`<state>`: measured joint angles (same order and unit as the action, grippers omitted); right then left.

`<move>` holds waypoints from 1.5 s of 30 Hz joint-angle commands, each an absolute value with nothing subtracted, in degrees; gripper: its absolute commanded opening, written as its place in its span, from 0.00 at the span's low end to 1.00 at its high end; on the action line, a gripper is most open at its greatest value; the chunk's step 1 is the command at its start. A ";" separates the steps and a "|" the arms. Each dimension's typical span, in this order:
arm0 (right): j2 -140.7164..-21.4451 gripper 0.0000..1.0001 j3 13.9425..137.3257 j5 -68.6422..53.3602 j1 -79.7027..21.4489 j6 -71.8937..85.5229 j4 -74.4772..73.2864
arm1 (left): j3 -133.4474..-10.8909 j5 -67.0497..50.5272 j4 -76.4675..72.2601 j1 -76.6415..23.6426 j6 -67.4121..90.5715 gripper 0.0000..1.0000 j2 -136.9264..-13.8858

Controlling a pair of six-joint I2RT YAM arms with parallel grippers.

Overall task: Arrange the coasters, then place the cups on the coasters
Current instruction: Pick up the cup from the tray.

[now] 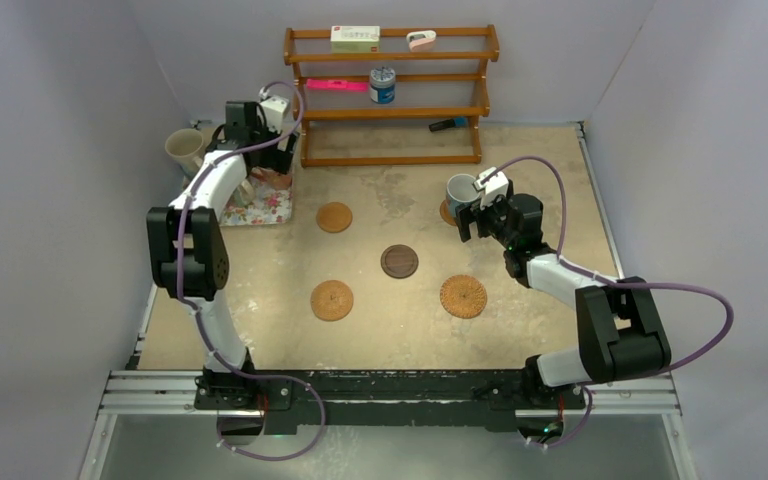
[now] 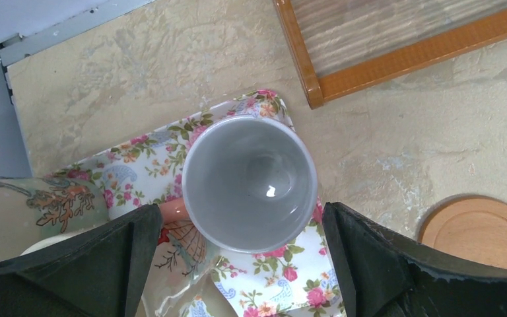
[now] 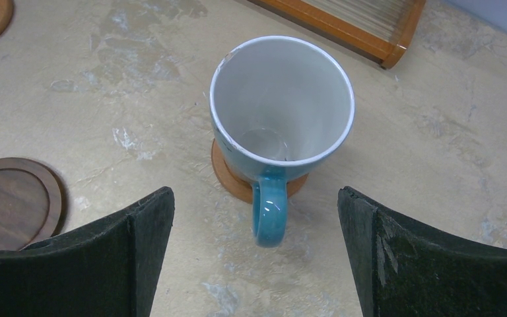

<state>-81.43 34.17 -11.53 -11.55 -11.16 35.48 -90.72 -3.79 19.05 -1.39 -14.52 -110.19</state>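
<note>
A light blue cup (image 3: 280,105) stands upright on a tan coaster (image 3: 237,185), its handle toward my right gripper (image 3: 254,198). That gripper is open, with nothing between its fingers, just short of the handle. My left gripper (image 2: 239,210) is open above the floral tray (image 2: 138,158), one finger on each side of a cup (image 2: 249,181) that is grey inside and has an orange-pink handle. A cream patterned cup (image 2: 46,205) stands beside it. Another cream cup (image 1: 184,148) is at the far left. A tan coaster (image 1: 335,217), a dark brown coaster (image 1: 399,261) and two woven coasters (image 1: 331,300) (image 1: 463,296) lie bare.
A wooden rack (image 1: 390,95) stands at the back with a tin can (image 1: 382,85), a box and small items on its shelves. Its base rail (image 2: 396,63) is close to the right of the tray. Grey walls close in the left, right and back.
</note>
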 commanded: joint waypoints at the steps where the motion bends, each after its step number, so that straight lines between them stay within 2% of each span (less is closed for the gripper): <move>1: -81.04 0.94 36.09 -11.60 -11.43 -11.69 36.30 | -94.45 -3.53 20.72 -0.99 -12.85 1.00 -112.30; 11: -81.29 0.94 36.14 -11.60 -11.44 -11.69 36.32 | -95.80 -1.24 21.57 -0.96 -10.78 1.00 -115.43; 25: -81.41 0.94 36.12 -11.65 -11.43 -11.69 36.32 | -97.67 -6.13 22.53 -0.77 -9.01 1.00 -116.71; 45: -81.67 0.94 36.30 -11.63 -11.43 -11.78 36.30 | -100.41 -5.05 23.66 -0.51 -8.55 1.00 -119.76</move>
